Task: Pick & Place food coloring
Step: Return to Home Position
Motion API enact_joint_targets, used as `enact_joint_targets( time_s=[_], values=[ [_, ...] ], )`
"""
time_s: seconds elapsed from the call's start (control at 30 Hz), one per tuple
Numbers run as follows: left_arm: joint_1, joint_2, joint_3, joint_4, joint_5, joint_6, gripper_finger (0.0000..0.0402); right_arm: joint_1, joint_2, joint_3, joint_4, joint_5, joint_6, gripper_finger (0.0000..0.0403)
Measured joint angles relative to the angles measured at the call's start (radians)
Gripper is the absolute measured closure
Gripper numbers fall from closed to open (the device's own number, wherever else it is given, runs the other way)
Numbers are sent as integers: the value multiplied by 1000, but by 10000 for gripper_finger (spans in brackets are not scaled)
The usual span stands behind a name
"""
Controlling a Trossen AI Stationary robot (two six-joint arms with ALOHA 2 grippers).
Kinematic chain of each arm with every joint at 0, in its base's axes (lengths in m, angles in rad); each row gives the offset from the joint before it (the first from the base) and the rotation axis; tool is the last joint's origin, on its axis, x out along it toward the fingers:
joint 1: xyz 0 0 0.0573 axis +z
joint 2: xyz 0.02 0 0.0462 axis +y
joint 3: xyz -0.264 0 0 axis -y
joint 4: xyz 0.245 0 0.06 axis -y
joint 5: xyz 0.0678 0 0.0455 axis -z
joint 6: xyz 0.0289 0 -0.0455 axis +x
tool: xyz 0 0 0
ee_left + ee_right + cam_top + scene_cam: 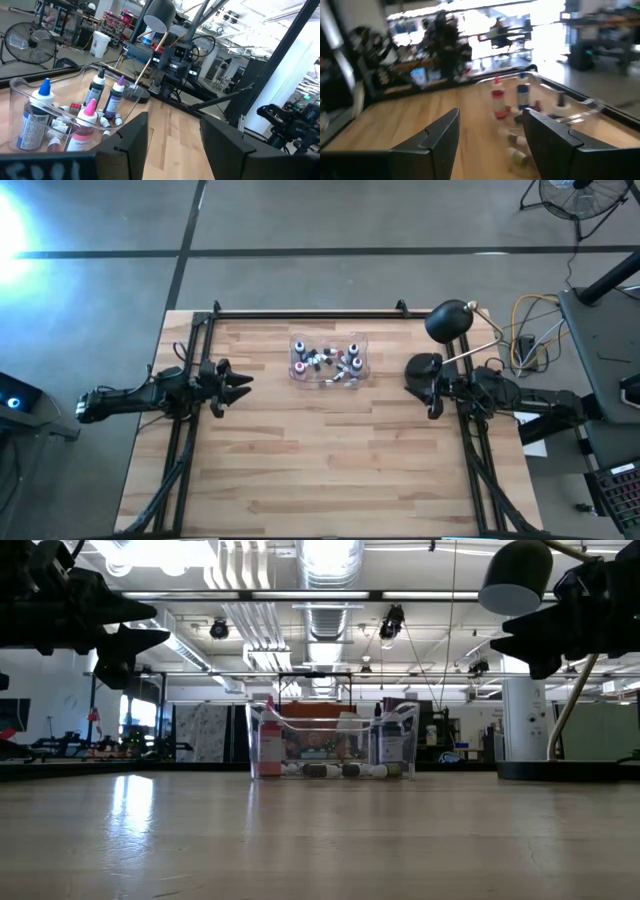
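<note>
A clear plastic box (329, 361) stands on the far middle of the wooden table, holding several small food coloring bottles (340, 363). Some bottles stand upright, with blue, pink and purple caps (90, 107); others lie on the box floor (330, 770). My left gripper (240, 381) hovers open above the table left of the box. My right gripper (412, 377) hovers open to the right of the box. In the right wrist view a red-capped and a blue-capped bottle (522, 95) stand inside the box.
A black desk lamp (450, 320) stands on the table's far right corner, its arm slanting toward the right arm. A black frame rail (300, 313) runs along the far edge. Bare wood (330, 460) stretches across the near half of the table.
</note>
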Motion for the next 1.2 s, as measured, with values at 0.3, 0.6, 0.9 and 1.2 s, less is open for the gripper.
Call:
enact_joint_targets(
  time_s=[0.3,0.6,0.9,1.2],
  values=[
    [-5,0,0,0,0,0,248,1,1,0,-7,-86,-219,195],
    [-14,12,0,0,1,0,248,1,0,0,-2,-110,-207,195],
    [-14,23,0,0,1,0,248,1,0,0,-2,-109,-174,195],
    [-14,23,0,-6,1,35,248,1,0,0,-3,-108,-174,195]
  ],
)
